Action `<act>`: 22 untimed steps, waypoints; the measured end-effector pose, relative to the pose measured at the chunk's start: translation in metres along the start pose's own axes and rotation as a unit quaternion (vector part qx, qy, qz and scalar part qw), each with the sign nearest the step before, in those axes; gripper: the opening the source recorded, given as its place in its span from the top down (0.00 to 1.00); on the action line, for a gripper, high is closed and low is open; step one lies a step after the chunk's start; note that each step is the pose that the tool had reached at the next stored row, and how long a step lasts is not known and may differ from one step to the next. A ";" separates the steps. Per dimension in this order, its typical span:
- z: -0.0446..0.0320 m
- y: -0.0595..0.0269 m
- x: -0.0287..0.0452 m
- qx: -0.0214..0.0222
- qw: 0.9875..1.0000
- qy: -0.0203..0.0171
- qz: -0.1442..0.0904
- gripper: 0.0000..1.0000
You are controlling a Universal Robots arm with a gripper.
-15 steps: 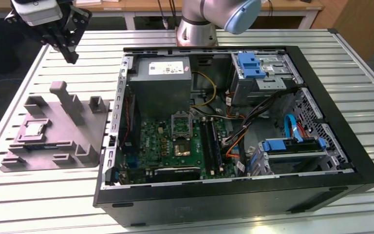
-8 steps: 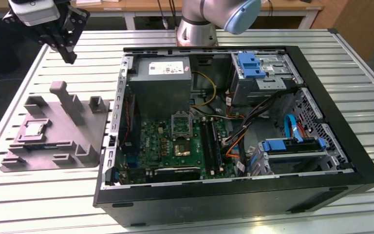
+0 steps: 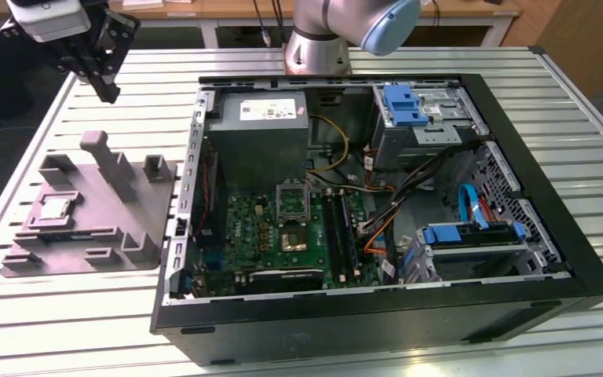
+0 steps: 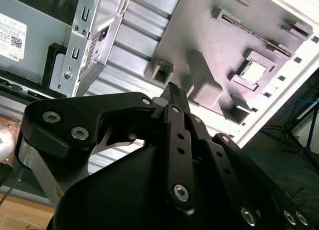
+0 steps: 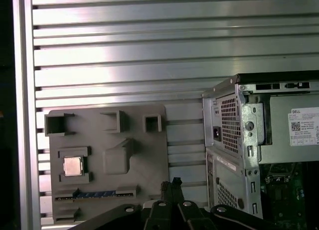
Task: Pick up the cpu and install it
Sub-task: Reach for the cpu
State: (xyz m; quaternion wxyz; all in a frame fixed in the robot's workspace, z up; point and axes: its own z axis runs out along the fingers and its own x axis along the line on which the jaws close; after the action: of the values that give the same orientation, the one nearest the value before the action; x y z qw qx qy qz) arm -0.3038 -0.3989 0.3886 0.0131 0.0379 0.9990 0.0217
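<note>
The cpu (image 3: pixel 52 209) is a small silver square lying flat in a recess of the grey-purple fixture (image 3: pixel 123 200) on the table, at the exterior view's left. It also shows in both wrist views (image 4: pixel 254 72) (image 5: pixel 73 166), seated in the fixture (image 4: pixel 199 35) (image 5: pixel 144 155). My gripper (image 3: pixel 107 93) hangs high above the table beyond the fixture's far end, well apart from the cpu. Its black fingers meet at the tips (image 4: pixel 173 90) (image 5: pixel 170 185), shut on nothing. The dark socket (image 3: pixel 293 239) sits on the green motherboard inside the open case.
The open black computer case (image 3: pixel 553 236) fills the middle and the exterior view's right. Inside it are a grey power supply box (image 3: pixel 264 137), cables and blue drive brackets (image 3: pixel 469 234). The slatted metal table (image 3: pixel 71 314) surrounds the fixture. The arm's base (image 3: pixel 317 47) stands behind the case.
</note>
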 end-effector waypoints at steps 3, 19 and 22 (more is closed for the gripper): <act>0.0000 -0.0002 0.0023 0.000 1.000 0.000 0.000 0.89; 0.0000 -0.0009 0.0121 0.000 1.000 0.000 0.000 0.89; 0.0000 -0.0011 0.0140 0.000 1.000 0.000 0.000 0.89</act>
State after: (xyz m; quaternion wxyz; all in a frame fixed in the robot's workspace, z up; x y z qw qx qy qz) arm -0.3179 -0.3989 0.3883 0.0130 0.0379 0.9990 0.0217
